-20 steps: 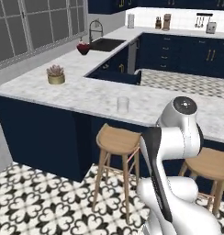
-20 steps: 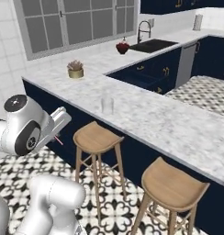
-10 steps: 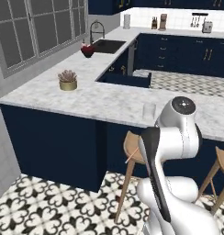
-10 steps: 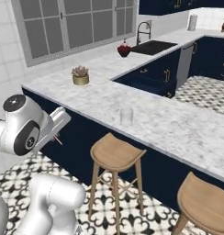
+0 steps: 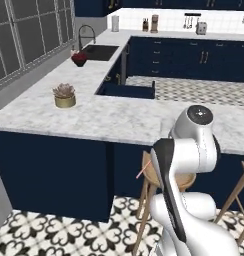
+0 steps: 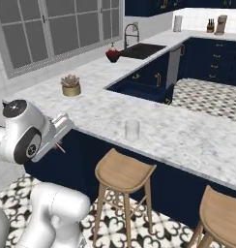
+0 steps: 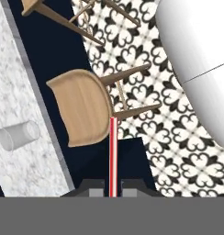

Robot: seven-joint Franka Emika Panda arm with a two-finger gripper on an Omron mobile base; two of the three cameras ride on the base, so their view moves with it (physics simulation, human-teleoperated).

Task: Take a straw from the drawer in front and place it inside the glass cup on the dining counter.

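Note:
My gripper (image 7: 113, 188) is shut on the straw (image 7: 113, 153), a thin pink-red stick that points out from between the two dark fingertips (image 7: 95, 185). The straw (image 5: 143, 170) pokes out beside my arm, below the counter's edge; its tip (image 6: 61, 147) also shows under my hand. The glass cup (image 6: 132, 129) stands upright on the dining counter (image 6: 187, 138), to the right of my hand and higher. The glass cup (image 7: 18, 134) appears on the marble (image 7: 22, 87) at the left of the hand view. A navy drawer (image 5: 127, 90) stands pulled open beyond the counter.
A tan pot with a pinkish succulent (image 5: 64, 95) sits on the counter's left part. Wooden stools (image 6: 124, 171) (image 6: 221, 213) stand against the navy panels below the cup. One stool seat (image 7: 81, 108) lies just beyond the straw's tip. Patterned floor tiles (image 5: 54, 230) lie underneath.
The whole scene has shifted as the base drove: the counter, cup and stools have slid right and come closer. The straw stays gripped, and my arm holds the same pose.

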